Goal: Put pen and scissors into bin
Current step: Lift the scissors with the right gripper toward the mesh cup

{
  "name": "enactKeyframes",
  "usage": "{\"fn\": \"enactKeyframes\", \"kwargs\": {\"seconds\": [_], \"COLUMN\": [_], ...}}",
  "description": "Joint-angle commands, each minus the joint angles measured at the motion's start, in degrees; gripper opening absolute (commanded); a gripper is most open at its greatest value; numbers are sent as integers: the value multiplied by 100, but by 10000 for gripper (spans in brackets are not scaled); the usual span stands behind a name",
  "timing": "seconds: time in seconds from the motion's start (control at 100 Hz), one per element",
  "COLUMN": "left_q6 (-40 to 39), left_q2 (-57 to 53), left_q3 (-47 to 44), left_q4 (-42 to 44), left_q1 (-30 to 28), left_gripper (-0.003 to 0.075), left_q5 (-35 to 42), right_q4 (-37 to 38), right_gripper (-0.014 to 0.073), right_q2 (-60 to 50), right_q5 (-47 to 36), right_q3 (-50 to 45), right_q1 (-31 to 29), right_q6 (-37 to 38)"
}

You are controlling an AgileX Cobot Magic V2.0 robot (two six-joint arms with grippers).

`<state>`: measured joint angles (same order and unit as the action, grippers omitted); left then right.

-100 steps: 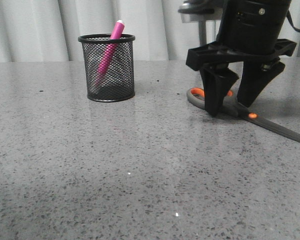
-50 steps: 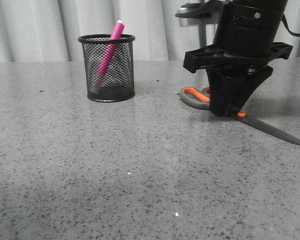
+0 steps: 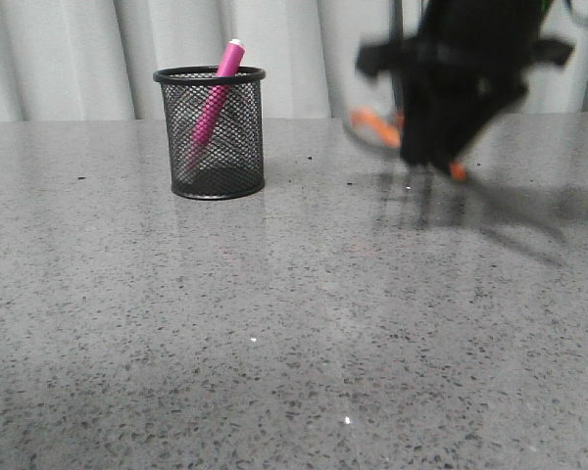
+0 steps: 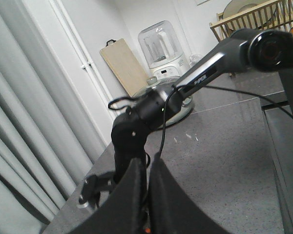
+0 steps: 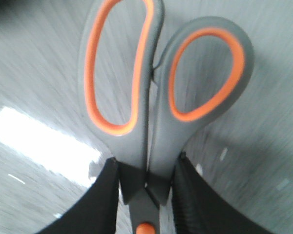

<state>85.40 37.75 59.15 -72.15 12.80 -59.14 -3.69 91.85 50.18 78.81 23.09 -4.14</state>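
Note:
The black mesh bin [image 3: 210,137] stands on the table at the back left. The pink pen [image 3: 216,93] leans inside it, its white tip above the rim. My right gripper [image 3: 436,162] is blurred at the upper right, raised off the table. It is shut on the scissors [image 3: 372,125], whose orange-lined handles stick out to the left. In the right wrist view the fingers [image 5: 100,204] clamp the scissors [image 5: 154,146] just below the handle loops, near the orange pivot. My left gripper [image 4: 148,168] is shut and empty, out of the front view.
The grey speckled table [image 3: 274,323] stretches from the bin to the front edge. Pale curtains hang behind it. The left wrist view shows the right arm [image 4: 136,131], a white appliance [image 4: 161,48] and a wooden board [image 4: 124,66] behind.
My right gripper closed on the scissors lying on the table and has lifted them up off it. The bin and pen have not moved.

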Motion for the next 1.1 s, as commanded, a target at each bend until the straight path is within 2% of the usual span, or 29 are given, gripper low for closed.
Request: {"fn": "enactKeyframes", "kwargs": {"seconds": [0.0,0.13,0.32,0.54,0.77,1.09], "left_q6": [-74,-74,-74,-74,-74,-74], "left_q2": [32,32,32,32,32,32], "left_q3": [121,121,121,121,121,121], "left_q4": [-381,-381,-381,-381,-370,-340], "left_q1": [44,44,44,44,44,44], "left_gripper": [1,0,0,0,0,0], "left_q5": [197,385,431,273,249,168], "right_q4": [-80,-246,-411,-411,-411,-411], "right_gripper": [-74,-74,-75,-76,-76,-76], "right_q2": [-819,-1305,-1269,-753,-54,339], "right_q5": [-960,-2376,-4731,-8397,-8162,-8623], "right_q3": [265,265,11,-946,-908,-846], "right_q1": [62,184,542,967,1171,1241], "right_q6": [-18,-18,-18,-18,-18,-18]}}
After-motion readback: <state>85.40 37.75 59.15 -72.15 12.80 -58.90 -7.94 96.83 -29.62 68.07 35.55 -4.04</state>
